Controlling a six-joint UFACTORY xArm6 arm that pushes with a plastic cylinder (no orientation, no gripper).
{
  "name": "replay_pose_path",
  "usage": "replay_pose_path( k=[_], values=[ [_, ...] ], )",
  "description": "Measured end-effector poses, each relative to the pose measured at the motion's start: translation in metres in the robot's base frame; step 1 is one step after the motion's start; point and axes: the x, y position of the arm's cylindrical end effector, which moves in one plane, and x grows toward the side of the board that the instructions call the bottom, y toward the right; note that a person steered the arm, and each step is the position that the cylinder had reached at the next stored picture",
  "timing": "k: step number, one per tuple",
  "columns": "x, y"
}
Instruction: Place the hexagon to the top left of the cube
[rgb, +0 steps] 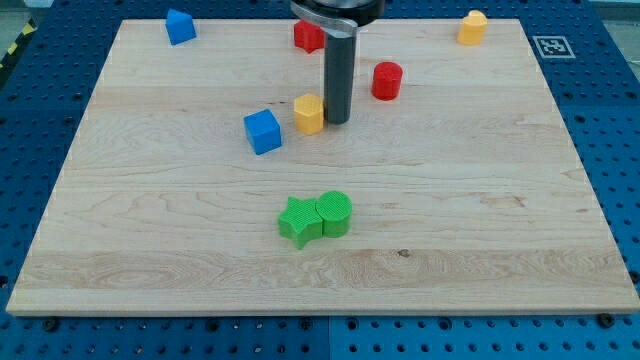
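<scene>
Just left of my tip (337, 121), yellow hexagon (309, 114)

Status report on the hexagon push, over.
My tip down, just right of the yellow hexagon. Hexagon sits right of the blue cube, not yet top left. Red cylinder off to the right, no obstruction.

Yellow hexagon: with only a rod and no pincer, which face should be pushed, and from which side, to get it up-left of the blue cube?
Push the yellow hexagon on its right face, toward the view's left and slightly up. My tip already sits against that side. The blue cube lies left and a bit lower, so I'd probably steer above it.
</scene>
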Motion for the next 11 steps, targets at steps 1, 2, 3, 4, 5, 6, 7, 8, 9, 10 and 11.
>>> replay_pose_path(
  k=[1,2,3,4,5,6,7,8,9,10,11],
  values=[
    [0.021,-0.001],
    [0.029,-0.001],
    [0.023,-0.006],
    [0.006,-0.026],
    [0.001,-0.052],
    [0.001,-0.055],
    [-0.015,-0.045],
    [-0.027,-0.048],
    [-0.030,-0.059],
    [-0.032,-0.076],
    [-0.032,-0.087]
  ],
)
